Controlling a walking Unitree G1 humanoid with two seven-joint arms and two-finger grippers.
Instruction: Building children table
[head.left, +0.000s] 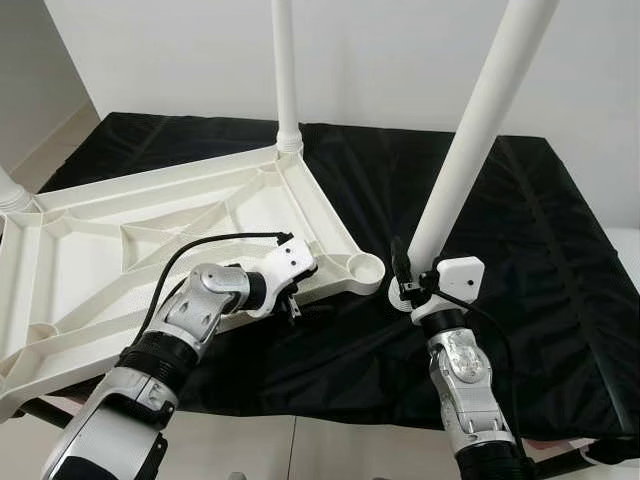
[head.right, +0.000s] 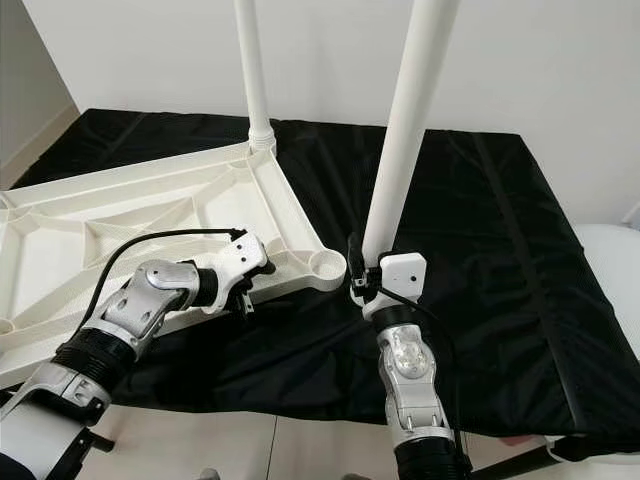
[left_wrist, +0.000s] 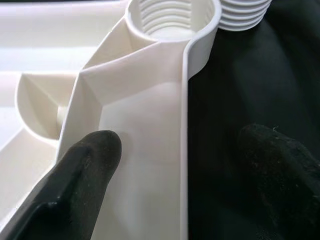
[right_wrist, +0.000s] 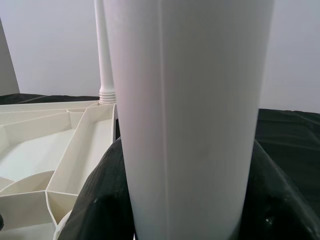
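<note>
While right claw (head.left: 412, 282) clamps table leg (head.left: 470, 140), left claw (head.left: 293, 305) open astride tabletop (head.left: 120, 240) rim.

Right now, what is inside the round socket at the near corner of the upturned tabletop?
Nothing but bare screw threads: the socket in the tabletop is unfilled. The right gripper holds a leg just beside it. The socket's bottom is in sight.

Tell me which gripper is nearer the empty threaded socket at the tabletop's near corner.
Right, narrowly. The right gripper holds the loose leg just beside the socket, apart from it. The left gripper straddles the tabletop rim further along that edge.
</note>
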